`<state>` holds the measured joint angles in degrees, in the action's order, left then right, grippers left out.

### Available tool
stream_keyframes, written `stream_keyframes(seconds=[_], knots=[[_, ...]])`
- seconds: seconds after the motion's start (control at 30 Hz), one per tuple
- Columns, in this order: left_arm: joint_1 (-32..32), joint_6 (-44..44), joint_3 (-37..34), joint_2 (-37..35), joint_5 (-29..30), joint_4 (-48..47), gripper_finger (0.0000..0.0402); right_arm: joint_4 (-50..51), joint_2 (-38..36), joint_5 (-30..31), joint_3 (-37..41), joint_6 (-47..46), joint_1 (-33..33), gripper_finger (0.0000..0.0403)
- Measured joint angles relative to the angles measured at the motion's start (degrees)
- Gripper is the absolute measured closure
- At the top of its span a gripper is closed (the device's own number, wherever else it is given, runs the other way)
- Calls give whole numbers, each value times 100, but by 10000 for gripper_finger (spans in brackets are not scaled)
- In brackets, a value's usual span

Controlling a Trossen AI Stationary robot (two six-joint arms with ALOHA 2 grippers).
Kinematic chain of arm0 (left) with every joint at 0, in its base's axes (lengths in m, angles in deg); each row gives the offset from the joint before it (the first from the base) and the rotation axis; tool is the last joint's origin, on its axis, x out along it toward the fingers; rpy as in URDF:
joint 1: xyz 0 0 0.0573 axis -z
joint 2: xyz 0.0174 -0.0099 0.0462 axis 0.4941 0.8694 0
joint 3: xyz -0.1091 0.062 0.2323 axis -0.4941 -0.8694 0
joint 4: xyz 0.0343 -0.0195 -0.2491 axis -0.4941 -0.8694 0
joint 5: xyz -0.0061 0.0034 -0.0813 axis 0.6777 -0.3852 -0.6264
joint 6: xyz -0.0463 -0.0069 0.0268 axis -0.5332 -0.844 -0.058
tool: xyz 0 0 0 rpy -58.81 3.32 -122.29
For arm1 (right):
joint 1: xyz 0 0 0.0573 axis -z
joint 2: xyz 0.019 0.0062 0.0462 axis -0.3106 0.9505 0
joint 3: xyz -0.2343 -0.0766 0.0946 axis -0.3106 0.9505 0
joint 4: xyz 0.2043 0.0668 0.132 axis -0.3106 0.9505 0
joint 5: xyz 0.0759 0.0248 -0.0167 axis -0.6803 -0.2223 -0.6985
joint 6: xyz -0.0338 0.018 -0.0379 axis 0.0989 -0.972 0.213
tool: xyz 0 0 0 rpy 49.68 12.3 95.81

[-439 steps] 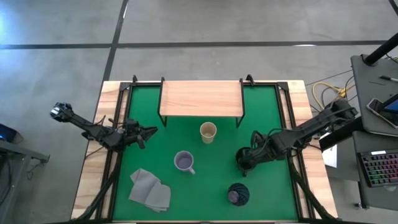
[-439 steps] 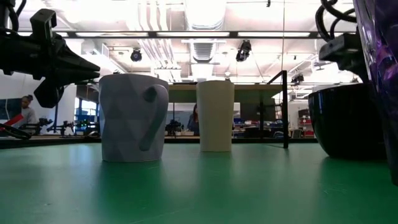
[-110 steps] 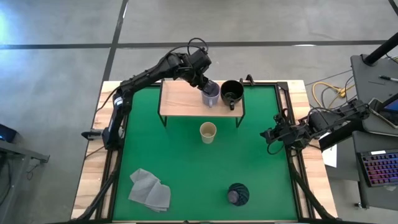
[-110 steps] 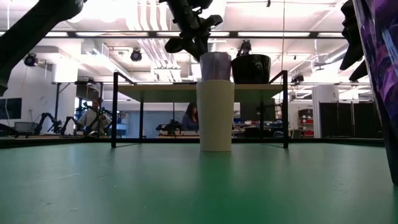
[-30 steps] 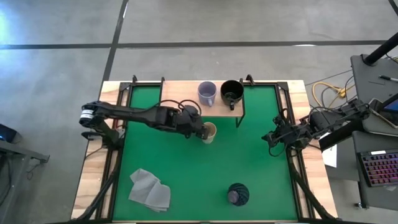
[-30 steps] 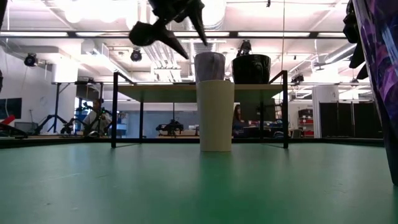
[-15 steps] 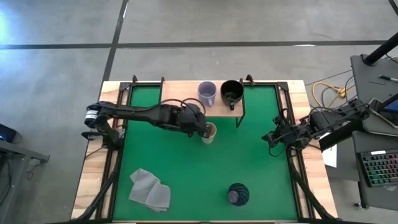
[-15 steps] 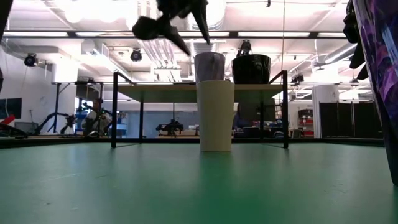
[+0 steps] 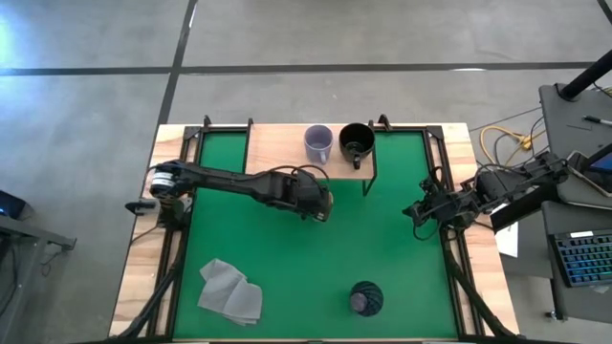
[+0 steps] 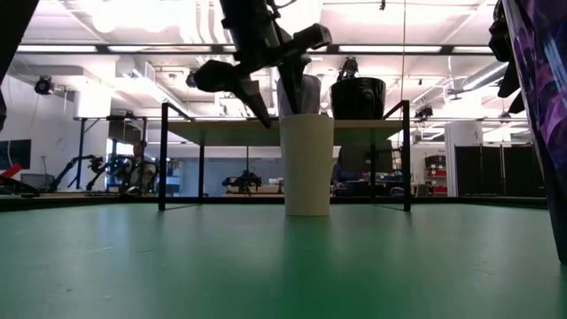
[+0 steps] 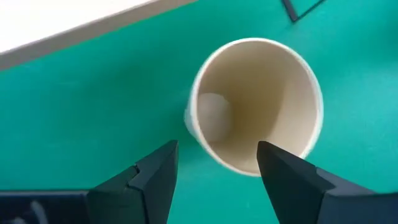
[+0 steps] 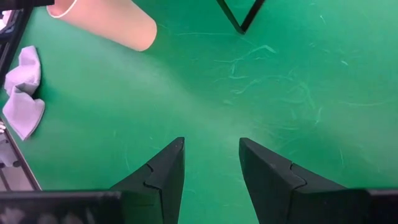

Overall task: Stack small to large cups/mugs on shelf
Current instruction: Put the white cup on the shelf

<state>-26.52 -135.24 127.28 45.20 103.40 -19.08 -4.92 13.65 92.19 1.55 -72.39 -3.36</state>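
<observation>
The cream cup (image 11: 255, 106) stands upright on the green mat (image 9: 287, 268), just in front of the shelf (image 9: 277, 143). My left gripper (image 11: 217, 152) hangs open right above it and hides it in the high view (image 9: 319, 204); one finger is over the cup's mouth, the other outside its wall. The lavender mug (image 9: 318, 143) and the black mug (image 9: 356, 141) stand side by side on the shelf's right half. The dark purple tumbler (image 9: 365, 299) stands on the mat near the front edge. My right gripper (image 9: 413, 211) waits open at the mat's right edge.
A grey folded cloth (image 9: 230, 291) lies at the mat's near left. The shelf's left half is bare wood. The shelf's thin black legs (image 10: 407, 155) stand close behind the cream cup (image 10: 306, 164). The tumbler (image 10: 540, 115) rises at the low view's right edge.
My left gripper has moved toward the table's right edge, from beside the cream cup to right over it. The cup has kept its place, and the mugs have moved from the mat to the shelf.
</observation>
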Motion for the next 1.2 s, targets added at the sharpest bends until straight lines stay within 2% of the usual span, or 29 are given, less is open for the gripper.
stream_keyframes(seconds=[0.13, 0.23, 0.77, 0.9, 1.2], knots=[[-11, 28, -117, 39, 145, -5, 203, 64, -2, 0, 0, 11, 0, 257], [-13, 107, -177, 96, 150, 102, 224, 125, -2, 2, 0, 16, 0, 257], [-13, 314, -169, 192, 96, 268, 390, 147, 0, 0, 1, 36, 0, 257], [-13, 367, -20, -124, 91, 138, 398, 158, -3, 0, 0, 35, 0, 257], [-9, 409, 26, -1263, -1, -939, 401, 288, -7, 2, 2, 35, 0, 257]])
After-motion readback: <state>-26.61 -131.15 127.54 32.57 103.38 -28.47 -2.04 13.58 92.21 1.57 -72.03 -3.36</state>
